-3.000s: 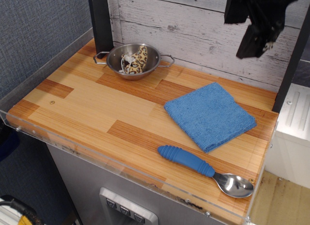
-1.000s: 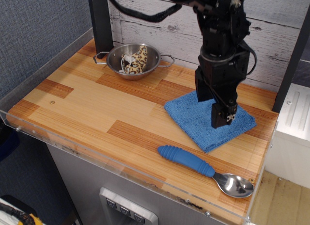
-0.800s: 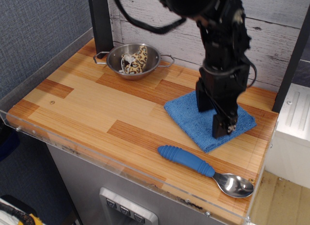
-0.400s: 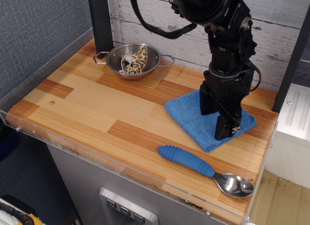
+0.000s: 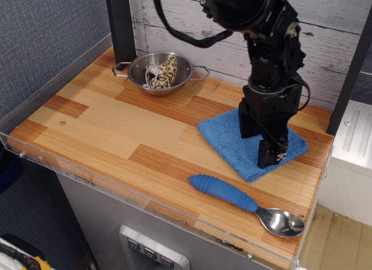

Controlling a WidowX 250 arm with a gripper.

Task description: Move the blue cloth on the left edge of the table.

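Observation:
The blue cloth (image 5: 226, 141) lies folded flat on the right half of the striped wood table (image 5: 104, 121). My black gripper (image 5: 257, 148) points straight down with its fingertips on the cloth's right part. Its two fingers (image 5: 267, 155) stand apart, one near the cloth's middle and one toward its right edge. The jaws are open and hold nothing. The arm hides the back corner of the cloth.
A steel bowl (image 5: 160, 73) holding a spotted toy stands at the back left. A blue-handled metal spoon (image 5: 247, 202) lies near the front right edge. A clear acrylic rim (image 5: 116, 185) runs along the table's front and left sides. A black post (image 5: 121, 25) stands behind the bowl.
The arm came down from the upper right onto the cloth. In the last second the gripper lowered slightly and settled on the cloth; the cloth has barely shifted.

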